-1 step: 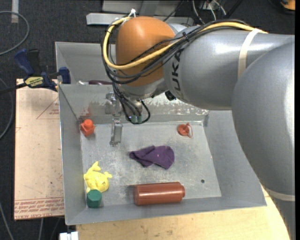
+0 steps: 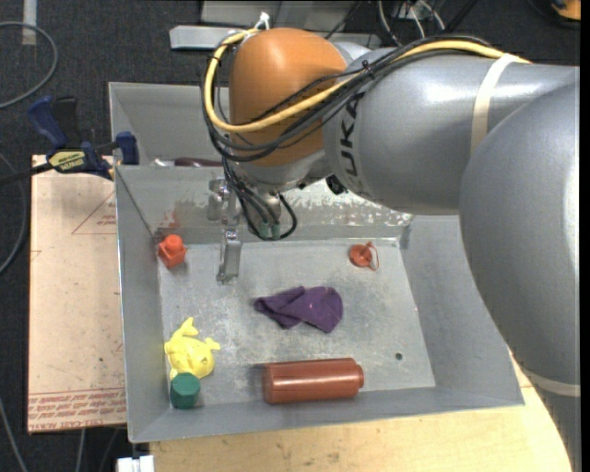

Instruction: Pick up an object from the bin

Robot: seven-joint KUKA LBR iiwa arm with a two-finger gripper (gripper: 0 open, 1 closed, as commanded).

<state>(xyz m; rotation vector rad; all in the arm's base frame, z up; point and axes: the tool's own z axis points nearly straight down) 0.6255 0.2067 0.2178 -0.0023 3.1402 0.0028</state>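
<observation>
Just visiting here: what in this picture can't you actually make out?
All in the camera view:
1. Much of the bin's back wall and right rim: hidden behind the arm.
2. The small red thing near the back wall: too small to name.
3. Whatever may lie under the purple cloth: covered by it.
4. Whether the gripper is open or shut: unreadable from this angle.

This looked like a robotics lab. A big silver industrial arm point(image 2: 442, 120), its wrist capped in orange with yellow and black cables point(image 2: 211, 92) looped around it, hung over a grey metal bin point(image 2: 138, 277). Inside the bin lay odd test pieces: a purple cloth point(image 2: 302, 307), a red cylinder point(image 2: 312, 381), a yellow toy point(image 2: 191, 352). Behind the bin, more cables point(image 2: 412, 11) trailed over dark floor.
</observation>
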